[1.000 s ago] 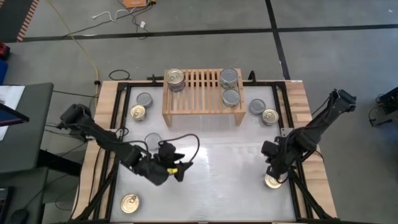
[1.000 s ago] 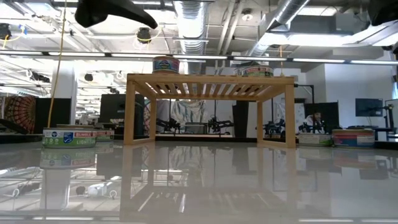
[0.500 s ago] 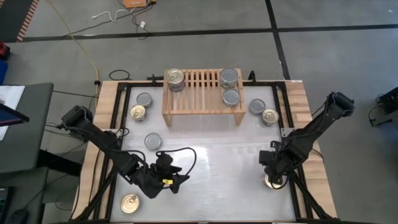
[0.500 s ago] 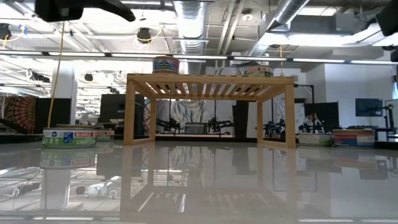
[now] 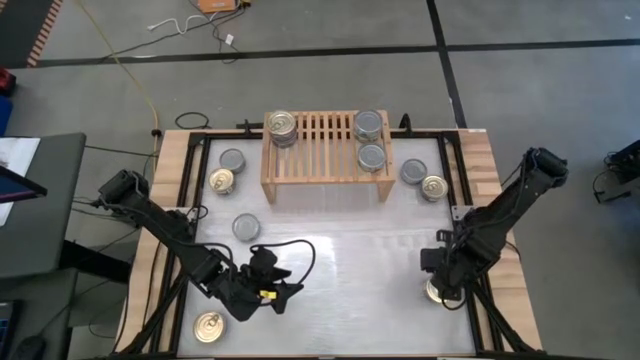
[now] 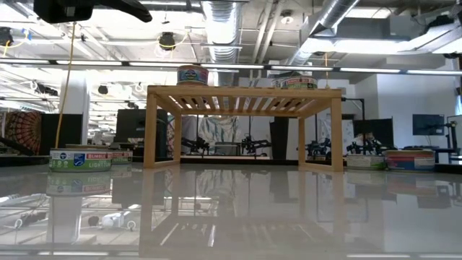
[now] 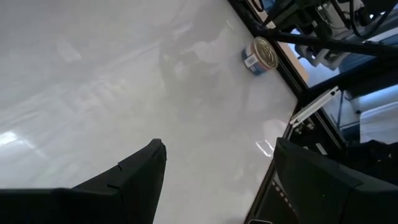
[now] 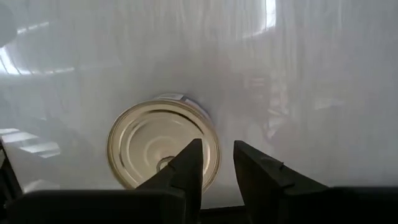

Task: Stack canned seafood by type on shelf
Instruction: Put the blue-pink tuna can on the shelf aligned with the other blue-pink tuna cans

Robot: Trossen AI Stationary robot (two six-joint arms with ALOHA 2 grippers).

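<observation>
Near the table's (image 5: 330,262) front-left corner a gold-topped can (image 5: 208,326) is seen, with the left gripper (image 5: 284,292) hung just beside it, fingers wide apart and holding nothing. Loose cans are scattered by the left edge. At the back edge the shelf (image 5: 327,171) carries a gold-topped can (image 5: 281,126) on its left end and two silver-topped cans (image 5: 370,126) on its right (two more lie beside it). Near the front-right corner the right gripper (image 8: 216,164) is poised over a gold can (image 8: 155,151), fingers narrowly parted, not clamped on it.

Glossy white table (image 5: 340,260); slatted light-wood shelf (image 5: 325,150); shiny metal cans (image 8: 163,152).
</observation>
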